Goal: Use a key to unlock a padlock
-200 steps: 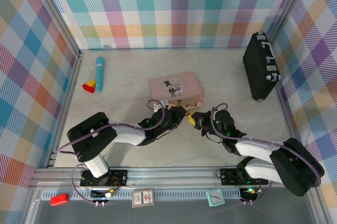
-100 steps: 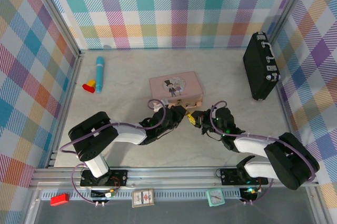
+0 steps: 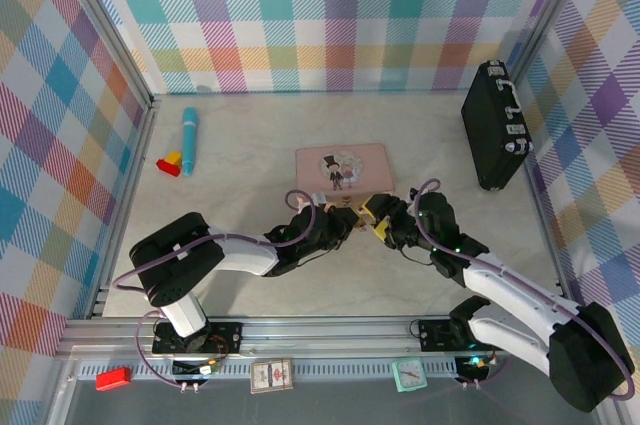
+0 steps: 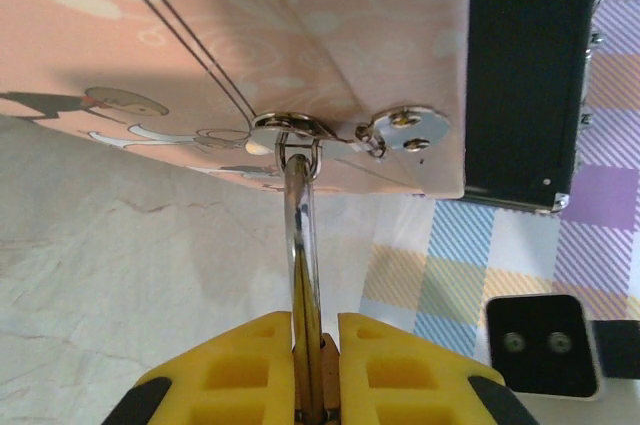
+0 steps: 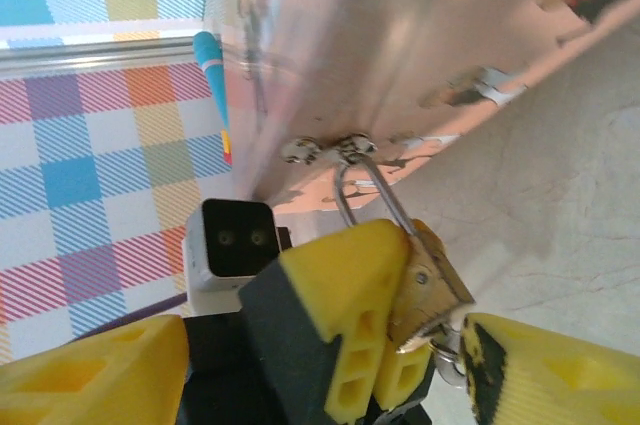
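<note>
The brass padlock [image 5: 435, 290] hangs by its silver shackle [image 4: 300, 235] from the hasp on the front of the pink tin [image 3: 345, 167]. My left gripper [image 4: 315, 330] is shut on the padlock's body, its yellow fingers [image 5: 350, 285] pressed against both sides. At the bottom of the padlock, the key [image 5: 445, 355] shows as a small metal head with a ring. My right gripper [image 5: 325, 345] stands open, its fingers wide apart on either side of the padlock. In the top view the left gripper [image 3: 350, 220] and the right gripper [image 3: 383, 217] meet at the tin's front edge.
A black case [image 3: 495, 125] stands on edge at the back right by the wall. A blue pen [image 3: 189, 140] and red and yellow blocks [image 3: 170, 163] lie at the back left. The left wrist camera [image 5: 230, 240] sits close behind the padlock.
My right gripper has opened and let go of the key. The right arm swung to the right, and the pink tin shifted slightly right. The left gripper kept its grip.
</note>
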